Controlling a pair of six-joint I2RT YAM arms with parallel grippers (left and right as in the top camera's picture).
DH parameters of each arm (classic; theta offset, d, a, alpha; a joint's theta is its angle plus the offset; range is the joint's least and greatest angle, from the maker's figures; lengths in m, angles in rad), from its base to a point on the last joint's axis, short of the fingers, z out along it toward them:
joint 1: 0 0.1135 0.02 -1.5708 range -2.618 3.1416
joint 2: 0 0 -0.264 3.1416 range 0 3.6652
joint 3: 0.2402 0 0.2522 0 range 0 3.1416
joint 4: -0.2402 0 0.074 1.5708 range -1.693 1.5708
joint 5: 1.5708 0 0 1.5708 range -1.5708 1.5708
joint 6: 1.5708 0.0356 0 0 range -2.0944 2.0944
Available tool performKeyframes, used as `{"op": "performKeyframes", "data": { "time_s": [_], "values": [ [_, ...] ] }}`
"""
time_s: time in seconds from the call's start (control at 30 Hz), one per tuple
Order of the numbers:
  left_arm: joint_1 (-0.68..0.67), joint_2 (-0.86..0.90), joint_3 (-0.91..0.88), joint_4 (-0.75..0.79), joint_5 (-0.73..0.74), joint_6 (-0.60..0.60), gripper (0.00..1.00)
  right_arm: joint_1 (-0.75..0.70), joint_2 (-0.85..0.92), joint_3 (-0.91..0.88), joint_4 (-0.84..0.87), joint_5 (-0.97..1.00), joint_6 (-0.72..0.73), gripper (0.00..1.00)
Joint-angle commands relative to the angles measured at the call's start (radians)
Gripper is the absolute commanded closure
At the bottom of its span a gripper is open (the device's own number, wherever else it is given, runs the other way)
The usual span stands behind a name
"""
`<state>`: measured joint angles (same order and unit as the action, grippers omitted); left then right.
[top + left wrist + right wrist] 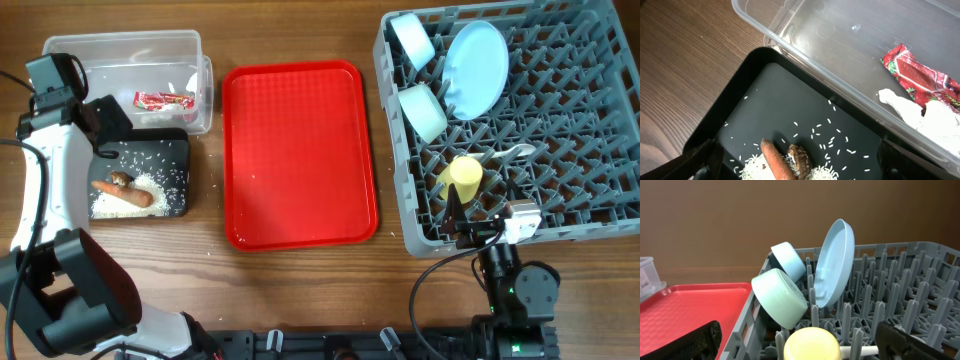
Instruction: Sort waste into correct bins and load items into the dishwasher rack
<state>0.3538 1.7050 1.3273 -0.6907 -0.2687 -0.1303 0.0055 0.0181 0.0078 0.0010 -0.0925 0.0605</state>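
Dishwasher rack [400,215] fills the right side of the table [300,30]. In it we see the light blue plate [478,65] standing on edge, the light blue bowl [411,38] and pale green bowl [423,110] tipped beside it, and the yellow cup [465,175] and white spoon [515,152] nearer the front edge. Our right gripper [802,345] hovers there, fingers spread wide and clear of the cup. By the left edge the wrapper [163,99] lies in the clear tub [120,45]. The orange stick [125,195], brown lump [122,179] and rice [155,180] lie in the black tray [178,150], under our left gripper [796,159], which is also spread and empty.
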Motion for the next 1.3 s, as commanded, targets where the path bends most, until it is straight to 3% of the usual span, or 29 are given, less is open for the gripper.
{"op": "performKeyframes", "data": {
  "time_s": [0.0, 0.23, 0.67, 0.83, 1.1, 1.2, 1.27],
  "values": [
    [0.005, -0.02, 0.016, 0.003, -0.013, -0.012, 0.0, -0.004, -0.008, -0.002, 0.005, 0.006, 0.018, 0.0],
    [-0.021, -0.092, 0.016, -0.013, -0.013, -0.012, 0.0, -0.004, -0.008, -0.002, 0.005, 0.007, 0.018, 0.0],
    [-0.502, -0.623, -0.035, -0.01, 0.023, -0.021, 0.0, -0.004, -0.008, -0.002, 0.005, 0.006, 0.018, 0.0],
    [-0.495, -0.797, -0.338, 0.259, 0.093, -0.069, 0.0, -0.004, -0.008, -0.002, 0.005, 0.006, 0.018, 0.0],
    [-0.471, -1.133, -0.937, 0.823, 0.169, -0.069, 0.0, -0.004, -0.008, -0.002, 0.005, 0.007, 0.018, 0.0],
    [-0.441, -1.264, -1.118, 0.964, 0.203, -0.069, 0.0, -0.004, -0.008, -0.002, 0.005, 0.007, 0.018, 0.0],
    [-0.427, -1.336, -1.187, 0.974, 0.205, -0.069, 0.0, -0.004, -0.008, -0.002, 0.005, 0.006, 0.018, 0.0]
  ]
}}
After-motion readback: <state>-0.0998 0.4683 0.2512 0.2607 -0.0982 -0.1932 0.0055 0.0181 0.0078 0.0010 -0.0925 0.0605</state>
